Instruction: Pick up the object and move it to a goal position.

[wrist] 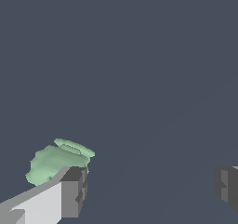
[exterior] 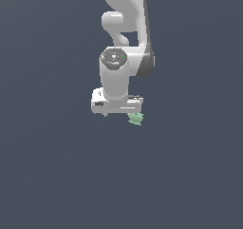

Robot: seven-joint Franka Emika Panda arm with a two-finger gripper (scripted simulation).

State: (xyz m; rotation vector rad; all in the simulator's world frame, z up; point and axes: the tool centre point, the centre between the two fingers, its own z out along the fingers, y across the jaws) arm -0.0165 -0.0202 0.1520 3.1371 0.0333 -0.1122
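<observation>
The object (exterior: 136, 119) is a small pale green knobbly figure. In the exterior view it shows just under the end of my white gripper (exterior: 120, 112) that lies toward that view's right. In the wrist view my gripper (wrist: 148, 193) is open, with its two dark-tipped fingers wide apart. The object (wrist: 56, 161) lies against the outer side of one fingertip (wrist: 74, 190), partly hidden by it. It is not in the gap between the fingers, and nothing is held.
A plain dark grey-blue surface (exterior: 57, 176) fills both views. The white arm (exterior: 124, 42) rises above the gripper in the exterior view. No other object or goal marker shows.
</observation>
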